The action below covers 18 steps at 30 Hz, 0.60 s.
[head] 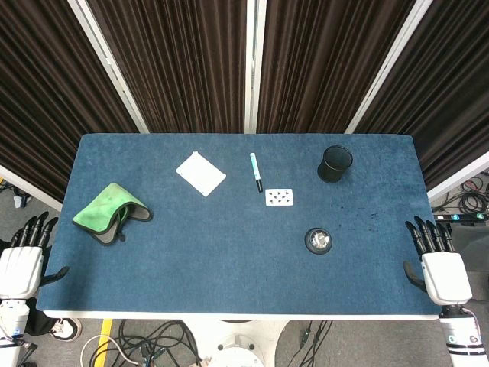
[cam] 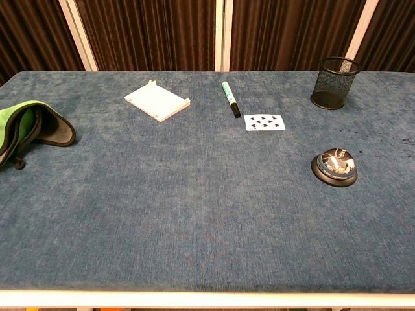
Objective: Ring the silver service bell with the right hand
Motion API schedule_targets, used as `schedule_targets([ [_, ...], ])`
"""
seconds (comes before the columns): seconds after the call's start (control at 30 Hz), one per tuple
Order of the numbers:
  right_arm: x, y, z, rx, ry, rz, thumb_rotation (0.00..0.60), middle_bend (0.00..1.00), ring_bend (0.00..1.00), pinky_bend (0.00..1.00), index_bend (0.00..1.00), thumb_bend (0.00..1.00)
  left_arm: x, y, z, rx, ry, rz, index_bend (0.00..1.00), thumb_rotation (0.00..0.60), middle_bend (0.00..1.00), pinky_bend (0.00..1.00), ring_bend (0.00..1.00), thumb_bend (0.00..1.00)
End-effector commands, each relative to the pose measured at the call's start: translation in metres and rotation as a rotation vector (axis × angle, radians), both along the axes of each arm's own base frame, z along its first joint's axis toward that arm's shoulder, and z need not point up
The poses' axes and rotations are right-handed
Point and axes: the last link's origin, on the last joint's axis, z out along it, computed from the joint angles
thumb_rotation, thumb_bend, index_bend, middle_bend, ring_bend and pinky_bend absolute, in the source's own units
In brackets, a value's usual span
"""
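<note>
Blue table (head: 229, 260), one silver bell (head: 318, 240), one pen (head: 255, 171), right hand (head: 437, 260) and left hand (head: 24, 256) empty, fingers spread.

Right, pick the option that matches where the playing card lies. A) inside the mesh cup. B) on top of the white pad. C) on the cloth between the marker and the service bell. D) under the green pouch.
C: the playing card lies flat on the blue cloth, just beside the tip of the marker, with the service bell nearer the robot and to its right.
</note>
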Motion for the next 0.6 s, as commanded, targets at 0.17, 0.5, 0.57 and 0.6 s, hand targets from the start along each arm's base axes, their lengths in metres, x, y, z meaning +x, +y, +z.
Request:
schedule_targets([
  [0.17,-0.0009,-0.0002,0.0000,0.006,0.001,-0.008,0.600,0.00,0.00,0.00,0.00,0.32,0.0007,-0.0003,-0.0017,-0.011,-0.001,0.001,0.09,0.600,0.01,0.17,0.00,0.03],
  [0.5,0.0025,-0.0020,-0.0054,0.013,0.019,-0.008,0.600,0.00,0.00,0.00,0.00,0.88,0.0045,0.0022,-0.0015,-0.027,-0.001,-0.008,0.09,0.600,0.01,0.17,0.00,0.03],
  [0.57,0.0023,-0.0022,-0.0063,0.014,0.052,-0.002,0.600,0.00,0.00,0.00,0.00,0.99,0.0044,0.0009,-0.0026,-0.030,-0.003,-0.010,0.09,0.600,0.01,0.17,0.00,0.03],
  [0.6,0.0020,-0.0029,-0.0062,0.008,0.068,0.000,0.600,0.01,0.00,0.01,0.00,1.00,0.0039,0.0004,-0.0035,-0.030,-0.003,-0.010,0.09,0.600,0.01,0.17,0.00,0.03],
])
